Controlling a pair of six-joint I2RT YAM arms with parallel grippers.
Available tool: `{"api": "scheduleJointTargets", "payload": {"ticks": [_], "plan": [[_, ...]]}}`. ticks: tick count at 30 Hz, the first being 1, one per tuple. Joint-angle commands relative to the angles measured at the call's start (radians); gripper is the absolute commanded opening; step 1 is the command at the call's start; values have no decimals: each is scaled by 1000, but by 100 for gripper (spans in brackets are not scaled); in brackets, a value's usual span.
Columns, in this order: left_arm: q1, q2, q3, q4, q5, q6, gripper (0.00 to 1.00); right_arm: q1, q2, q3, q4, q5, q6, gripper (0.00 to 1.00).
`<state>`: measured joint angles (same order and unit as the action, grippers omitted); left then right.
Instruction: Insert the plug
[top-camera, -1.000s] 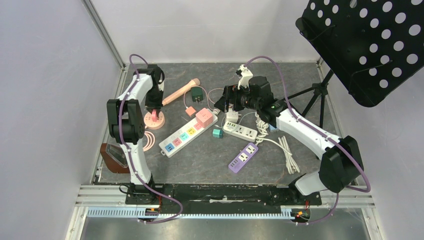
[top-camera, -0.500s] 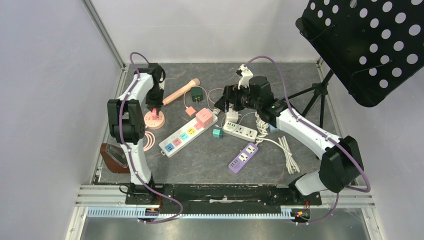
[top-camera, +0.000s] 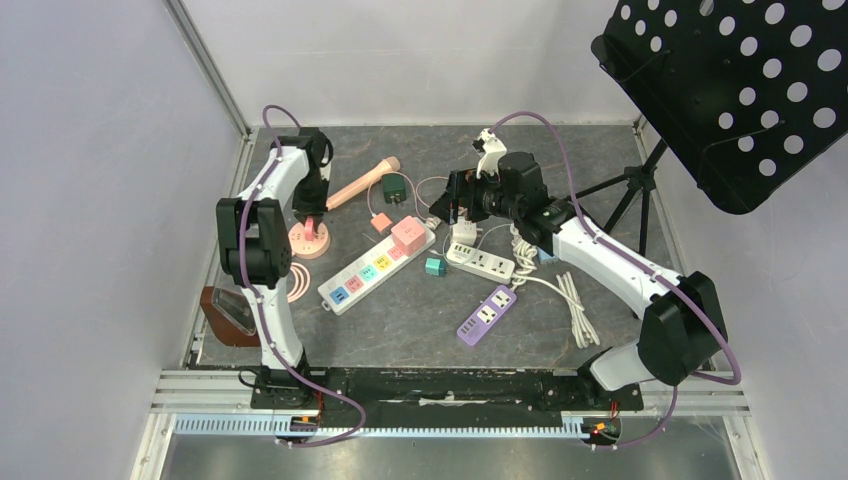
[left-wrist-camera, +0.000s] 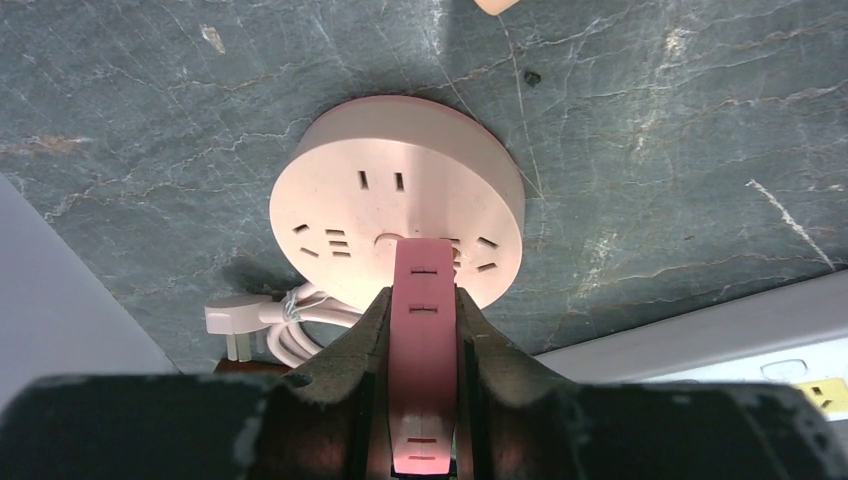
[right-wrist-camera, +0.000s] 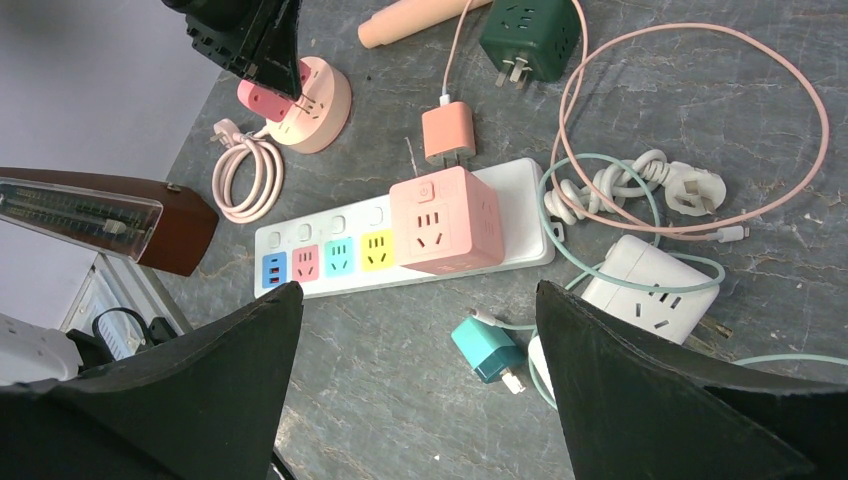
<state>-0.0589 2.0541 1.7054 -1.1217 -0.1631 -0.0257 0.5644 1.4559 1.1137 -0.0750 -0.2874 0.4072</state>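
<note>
Left tool (left-wrist-camera: 424, 305) clenched on the pink plug (left-wrist-camera: 424, 280), broadside over the round socket (left-wrist-camera: 395, 190) near the left edge of the bench (top-camera: 420, 320).

The plug's long axis runs across the way the tool's fingers point. The socket lies beneath the plug, which overlaps the near part of the socket's face. Whether the prongs meet any slots cannot be told. The coming push likely has to go down, square to that axis. The left arm is the nearer one. The right tool (right-wrist-camera: 417, 290) hangs well apart over the power strip (right-wrist-camera: 330, 255), jaws wide, holding nothing.
</note>
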Motion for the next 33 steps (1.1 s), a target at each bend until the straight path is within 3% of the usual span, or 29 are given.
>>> {"api": "scheduleJointTargets", "payload": {"ticks": [1, 25, 33], "plan": [[-5, 21, 31, -22, -39, -24, 2, -7, -31, -12, 38, 1, -9, 88], [-36, 40, 28, -8, -33, -120, 2, -15, -31, -17, 48, -6, -6, 88], [-60, 58, 20, -34, -135, -102, 2, -18, -32, -17, 49, -7, -7, 88]]}}
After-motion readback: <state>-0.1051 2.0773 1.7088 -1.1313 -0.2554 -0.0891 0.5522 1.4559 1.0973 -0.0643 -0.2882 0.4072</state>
